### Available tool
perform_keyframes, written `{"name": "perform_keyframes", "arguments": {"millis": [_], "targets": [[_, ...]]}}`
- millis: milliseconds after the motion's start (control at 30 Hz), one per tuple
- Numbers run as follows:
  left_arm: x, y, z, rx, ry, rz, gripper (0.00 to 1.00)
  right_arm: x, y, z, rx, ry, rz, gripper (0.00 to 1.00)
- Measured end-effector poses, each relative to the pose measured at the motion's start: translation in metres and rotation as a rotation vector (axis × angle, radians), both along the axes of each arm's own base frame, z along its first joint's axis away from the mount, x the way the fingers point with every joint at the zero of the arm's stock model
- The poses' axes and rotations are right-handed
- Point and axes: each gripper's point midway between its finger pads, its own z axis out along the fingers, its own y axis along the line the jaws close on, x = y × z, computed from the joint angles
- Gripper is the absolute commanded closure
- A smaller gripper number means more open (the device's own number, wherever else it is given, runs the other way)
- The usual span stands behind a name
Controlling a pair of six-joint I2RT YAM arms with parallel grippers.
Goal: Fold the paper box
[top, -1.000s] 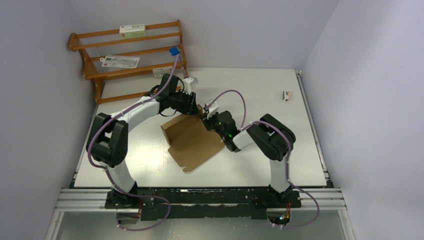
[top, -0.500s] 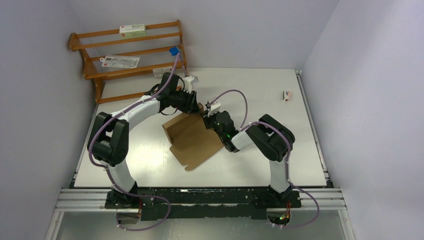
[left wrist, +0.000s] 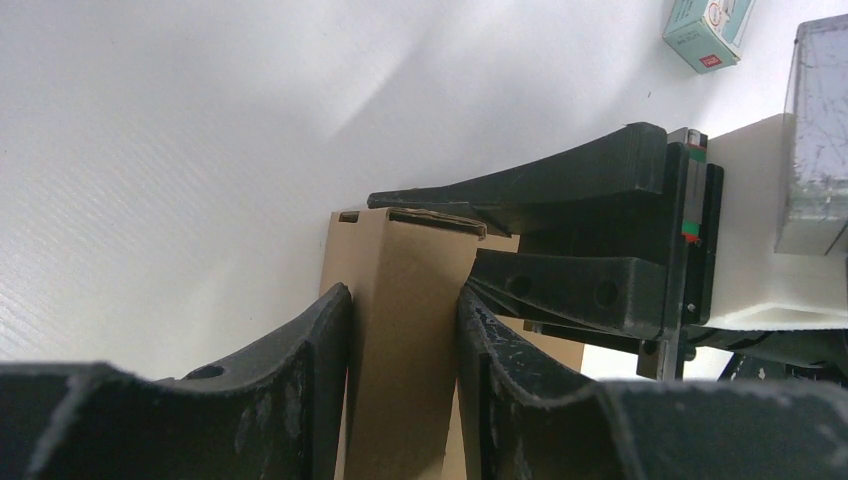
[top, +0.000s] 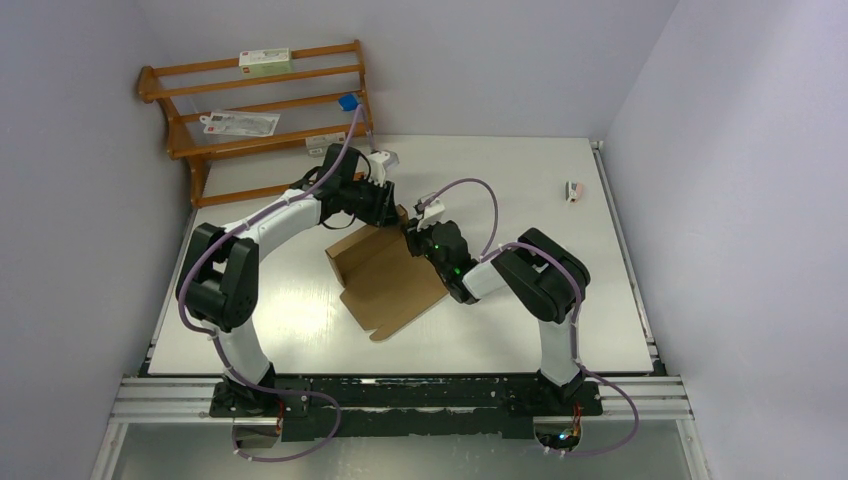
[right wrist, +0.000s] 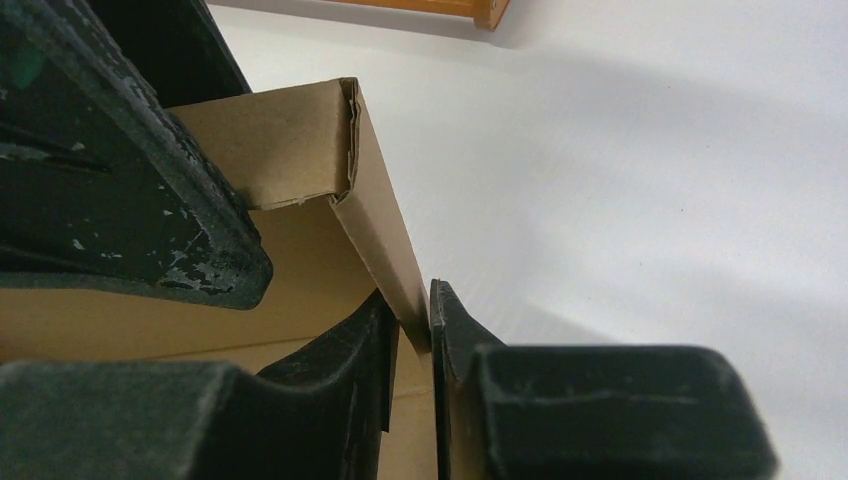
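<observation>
Right wrist: right gripper (right wrist: 412, 320) pinches the paper box (right wrist: 290, 150) (left gripper (left wrist: 403, 300) likewise).

I count one brown cardboard mailer box (top: 385, 285) on the one white desk (top: 580, 310). There are two robot arms, so two hands: the left hand (top: 390, 213) and the right hand (top: 412, 240). One wooden rack (top: 190, 150) holds two white cartons, upper (top: 265, 60) and lower (top: 325, 140), and one flat packet (top: 240, 122). One small carton (top: 574, 190) sits apart.
</observation>
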Motion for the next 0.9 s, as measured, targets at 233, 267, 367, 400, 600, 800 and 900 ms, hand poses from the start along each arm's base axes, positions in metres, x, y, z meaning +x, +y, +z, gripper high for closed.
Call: {"name": "perform_keyframes", "arguments": {"millis": [233, 267, 367, 400, 600, 800, 900], "targets": [[0.001, 0.000, 0.001, 0.005, -0.001, 0.000, 0.65, 0.002, 0.000, 0.002, 0.010, 0.001, -0.008, 0.82], [0.001, 0.000, 0.001, 0.007, -0.001, 0.000, 0.65, 0.002, -0.001, 0.002, 0.012, 0.002, -0.012, 0.83], [0.002, -0.002, 0.001, 0.007, -0.002, -0.001, 0.65, 0.004, -0.003, 0.002, 0.014, 0.006, -0.031, 0.85], [0.002, -0.002, 0.001, 0.007, -0.003, -0.002, 0.65, 0.005, -0.004, 0.002, 0.015, 0.008, -0.040, 0.86], [0.003, -0.005, 0.001, 0.005, -0.006, -0.007, 0.66, 0.011, -0.010, 0.002, 0.038, 0.025, -0.106, 0.86], [0.005, -0.006, 0.002, 0.002, -0.017, -0.008, 0.66, 0.015, -0.011, 0.003, 0.049, 0.040, -0.137, 0.79], [0.005, -0.006, 0.002, 0.004, -0.019, -0.008, 0.64, 0.015, -0.010, 0.003, 0.054, 0.044, -0.137, 0.73]]}}
